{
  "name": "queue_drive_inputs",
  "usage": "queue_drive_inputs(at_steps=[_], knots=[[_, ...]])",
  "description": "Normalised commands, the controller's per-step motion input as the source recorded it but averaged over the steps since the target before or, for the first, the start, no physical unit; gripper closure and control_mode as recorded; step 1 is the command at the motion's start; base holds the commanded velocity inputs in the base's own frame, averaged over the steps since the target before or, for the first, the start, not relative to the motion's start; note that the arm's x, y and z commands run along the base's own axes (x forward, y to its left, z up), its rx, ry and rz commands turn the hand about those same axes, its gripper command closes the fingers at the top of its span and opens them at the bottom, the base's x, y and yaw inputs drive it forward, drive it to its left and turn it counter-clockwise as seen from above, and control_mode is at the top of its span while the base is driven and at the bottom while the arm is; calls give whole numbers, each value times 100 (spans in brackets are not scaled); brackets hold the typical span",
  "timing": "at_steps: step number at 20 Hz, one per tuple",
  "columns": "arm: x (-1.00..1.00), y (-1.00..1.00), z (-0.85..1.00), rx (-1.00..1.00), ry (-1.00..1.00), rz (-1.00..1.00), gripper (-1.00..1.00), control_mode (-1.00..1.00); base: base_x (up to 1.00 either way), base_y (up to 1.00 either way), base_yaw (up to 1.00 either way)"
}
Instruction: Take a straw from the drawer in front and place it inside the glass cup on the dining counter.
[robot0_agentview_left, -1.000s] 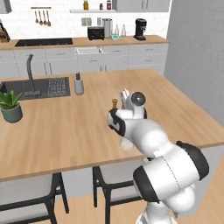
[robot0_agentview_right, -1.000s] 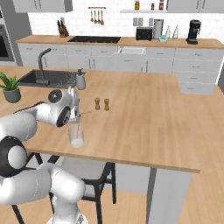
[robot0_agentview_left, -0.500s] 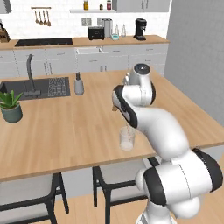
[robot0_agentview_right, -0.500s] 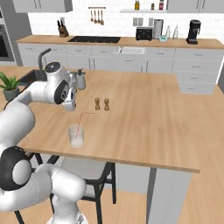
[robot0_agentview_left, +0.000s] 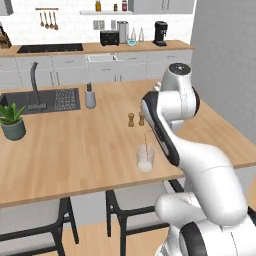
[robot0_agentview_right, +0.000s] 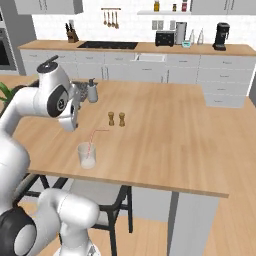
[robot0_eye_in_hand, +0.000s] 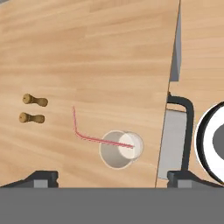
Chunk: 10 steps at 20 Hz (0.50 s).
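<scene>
The glass cup (robot0_agentview_left: 145, 161) (robot0_agentview_right: 87, 157) (robot0_eye_in_hand: 120, 150) stands near the front edge of the dining counter (robot0_agentview_left: 75, 150) (robot0_agentview_right: 165, 135) (robot0_eye_in_hand: 109, 52). The thin red straw (robot0_eye_in_hand: 89, 137) (robot0_agentview_left: 146, 145) (robot0_agentview_right: 91, 145) leans inside it, its bent end sticking out over the rim. My gripper (robot0_eye_in_hand: 113, 178) hangs open well above the cup with nothing between its fingertips. From the right base view the hand sits up and to the left of the cup. The drawer is in view at the back.
Two small brown shakers (robot0_agentview_left: 136, 119) (robot0_agentview_right: 116, 119) (robot0_eye_in_hand: 33, 109) stand behind the cup. A grey dispenser (robot0_agentview_left: 90, 96) (robot0_agentview_right: 92, 91), a sink (robot0_agentview_left: 45, 100) and a potted plant (robot0_agentview_left: 12, 122) are further left. Dark stools (robot0_agentview_left: 130, 210) (robot0_eye_in_hand: 179, 131) stand under the counter's front edge.
My arm has lifted away from the cup, from right down at it to high above the counter. The straw stays in the cup, free of the fingers.
</scene>
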Motion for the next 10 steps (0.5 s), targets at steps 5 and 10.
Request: queue_drive_inputs(at_steps=[5, 10], knots=[[-100, -37, 0, 0, -6, 0, -100, -100, 0, 0, 0], [-96, -40, 0, 0, -1, 0, -100, -100, 0, 0, 0]])
